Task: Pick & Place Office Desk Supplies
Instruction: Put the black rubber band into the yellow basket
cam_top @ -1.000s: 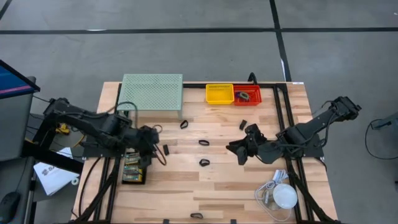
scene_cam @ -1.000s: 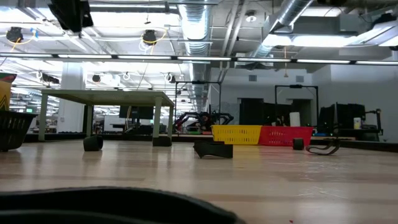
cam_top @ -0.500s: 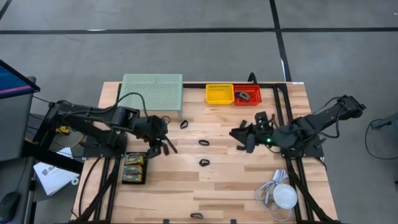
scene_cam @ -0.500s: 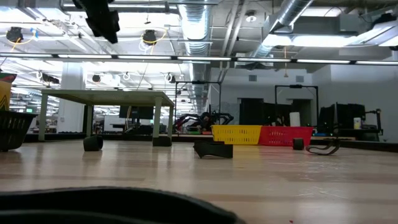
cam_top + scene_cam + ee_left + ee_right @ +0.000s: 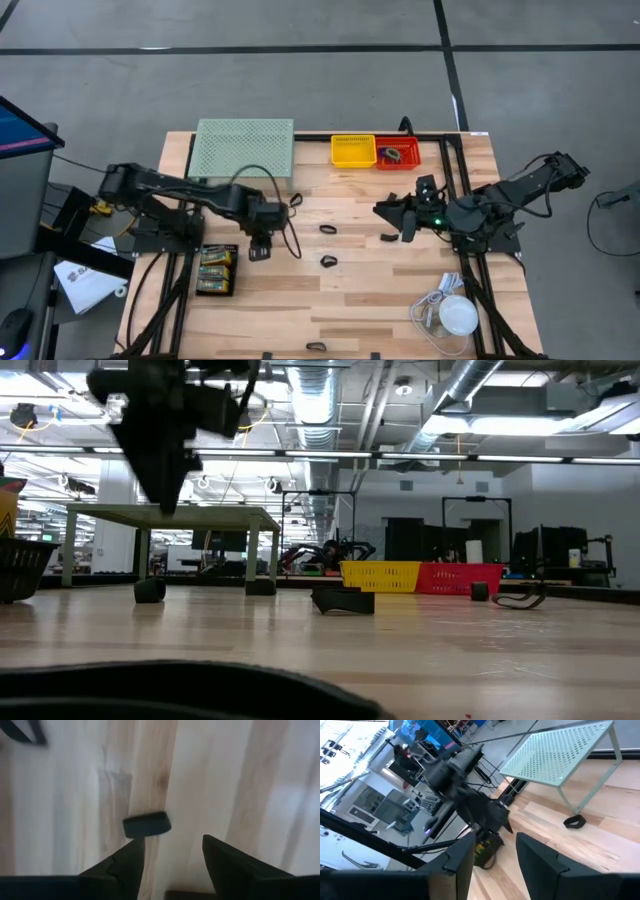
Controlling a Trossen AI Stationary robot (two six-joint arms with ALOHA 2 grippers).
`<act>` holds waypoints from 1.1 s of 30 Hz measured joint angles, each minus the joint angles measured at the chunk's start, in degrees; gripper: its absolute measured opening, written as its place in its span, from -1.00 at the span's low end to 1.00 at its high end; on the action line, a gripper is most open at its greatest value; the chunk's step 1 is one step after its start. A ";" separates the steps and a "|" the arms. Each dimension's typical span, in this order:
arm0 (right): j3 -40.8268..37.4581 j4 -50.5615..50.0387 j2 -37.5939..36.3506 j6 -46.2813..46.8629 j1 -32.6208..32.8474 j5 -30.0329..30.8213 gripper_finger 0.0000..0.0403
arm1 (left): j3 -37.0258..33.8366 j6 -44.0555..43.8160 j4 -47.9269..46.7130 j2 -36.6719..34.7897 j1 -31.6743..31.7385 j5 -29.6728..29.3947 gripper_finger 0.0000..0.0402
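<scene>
No brand, label or writing can be read anywhere. The left gripper (image 5: 172,857) hangs with its fingers parted and empty just above a small black clip (image 5: 146,824) on the bare wood, near the green card-backed packs (image 5: 215,270). The right gripper (image 5: 492,857), fingers parted and holding nothing, hovers beside another black clip (image 5: 390,238), while rings (image 5: 397,155) lie in the red bin (image 5: 398,164).

You are looking at a wooden table (image 5: 350,290) on a grey concrete floor (image 5: 300,80) crossed by dark lines. Beyond it, your low view shows a workshop with ceiling ducts (image 5: 320,400) and strip lights (image 5: 300,453).
</scene>
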 joint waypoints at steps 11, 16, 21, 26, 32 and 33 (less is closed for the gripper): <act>0.00 0.37 0.00 0.68 1.06 0.14 -0.29 | -9.78 0.49 11.10 1.86 -0.05 -0.87 0.03; 0.00 0.17 0.00 1.36 1.23 0.14 -0.29 | -13.55 0.80 15.22 1.86 0.06 -1.16 -0.03; 0.00 0.10 0.02 1.41 1.58 0.14 -0.29 | -16.83 -0.45 20.29 1.86 0.06 -1.46 -0.07; 0.00 0.08 0.02 1.53 1.58 0.14 -0.29 | -18.87 -1.91 23.61 1.86 0.06 -2.73 -0.16; 0.00 0.16 0.02 1.55 1.58 0.14 -0.29 | -20.55 -3.23 26.88 1.86 0.06 -4.26 -0.43; 0.00 0.18 0.02 1.55 1.58 0.14 -0.29 | -20.93 -3.63 27.43 1.86 0.06 -4.29 -0.50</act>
